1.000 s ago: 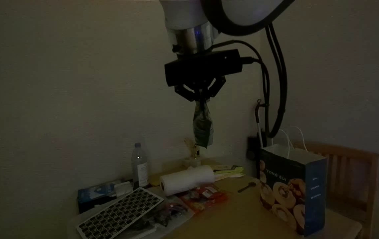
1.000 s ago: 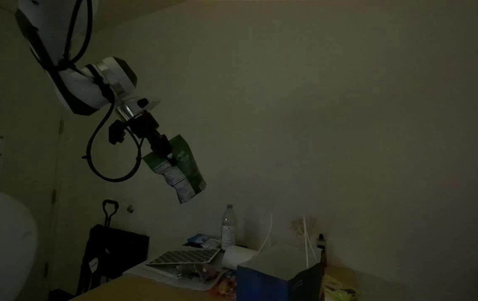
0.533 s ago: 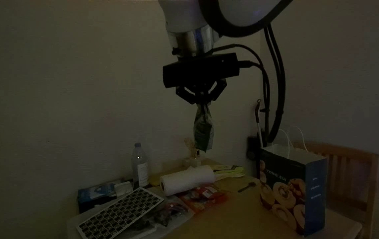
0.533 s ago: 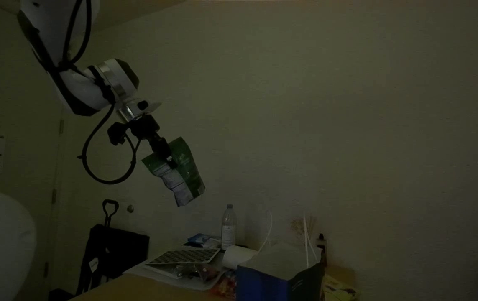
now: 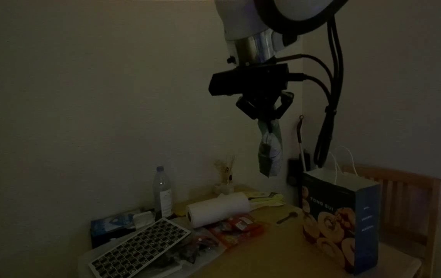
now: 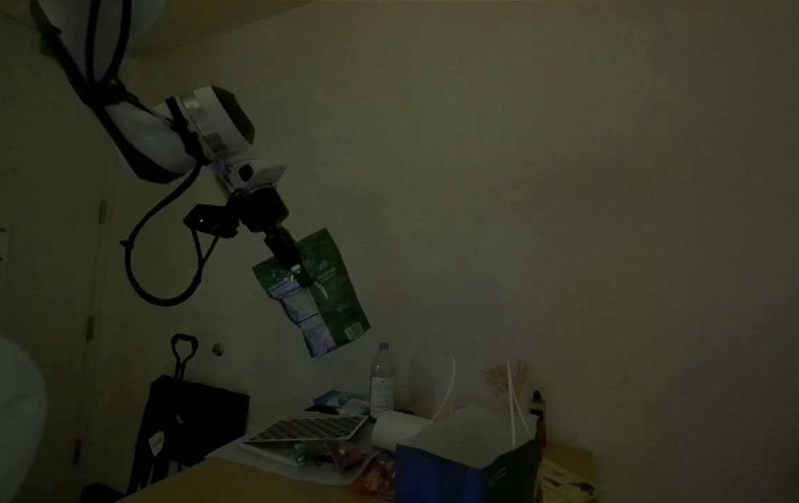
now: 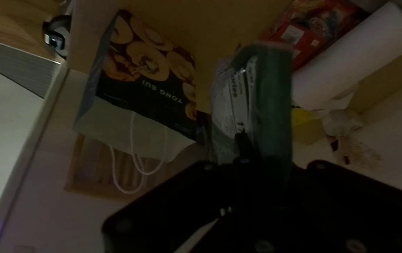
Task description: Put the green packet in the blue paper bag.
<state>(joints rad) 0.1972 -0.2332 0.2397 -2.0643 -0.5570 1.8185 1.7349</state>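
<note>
The green packet (image 5: pixel 270 156) hangs in the air in my gripper (image 5: pixel 269 124), well above the table. In an exterior view the packet (image 6: pixel 333 293) shows its green and whitish sides and hangs tilted from the fingers (image 6: pixel 300 274). In the wrist view the fingers (image 7: pixel 253 151) are shut on the packet (image 7: pixel 273 95); the far finger is hidden behind it. The blue paper bag (image 5: pixel 367 227) stands upright on the table, open at the top, white loop handles up. It shows in both exterior views (image 6: pixel 437 478) and in the wrist view (image 7: pixel 151 95). The packet is above and beside it, apart.
A white paper roll (image 5: pixel 218 209), a reddish packet (image 5: pixel 243 224), a keyboard-like panel (image 5: pixel 141 247), a bottle (image 5: pixel 163 197) and a dark spoon (image 5: pixel 287 217) lie or stand on the table (image 5: pixel 278 251). A wooden chair (image 5: pixel 409 208) is behind the bag.
My gripper has moved with the packet sideways toward the bag, to the right in both exterior views, and slightly down. The wrist and packet have turned a little. The bag has not moved.
</note>
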